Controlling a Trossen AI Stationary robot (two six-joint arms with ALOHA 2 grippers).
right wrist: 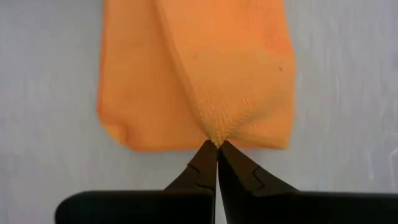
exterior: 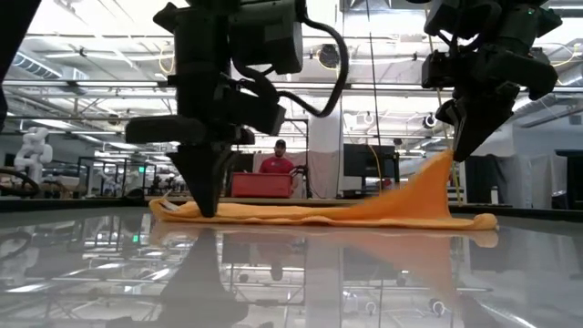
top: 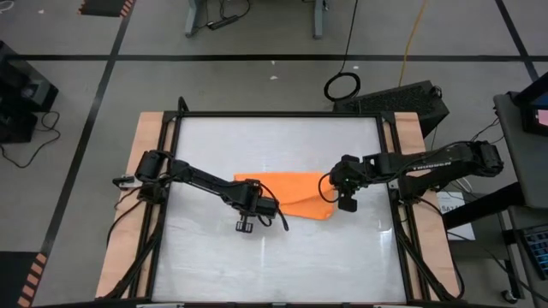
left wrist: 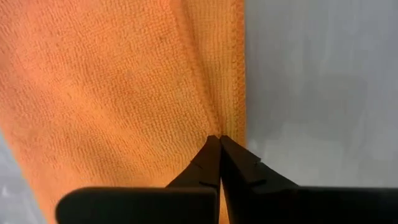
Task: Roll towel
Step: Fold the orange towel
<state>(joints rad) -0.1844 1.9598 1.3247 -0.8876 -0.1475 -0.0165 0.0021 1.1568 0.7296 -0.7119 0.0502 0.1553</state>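
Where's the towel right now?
High view: the towel lies mid-table between the grippers, left gripper pinching its left edge, right gripper lifting its right end.

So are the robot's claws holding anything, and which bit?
Both hold the towel. The right claw pinches its right edge, lifted up. The left claw pinches its left edge, low on the table.

L gripper (exterior: 208, 208) pinched on towel (exterior: 301, 215) edge at table (exterior: 291, 273) level. R gripper (exterior: 453, 150) pinching other end, lifted into a peak. Person (exterior: 278, 160) w/ red bin (exterior: 260, 185) in bg.
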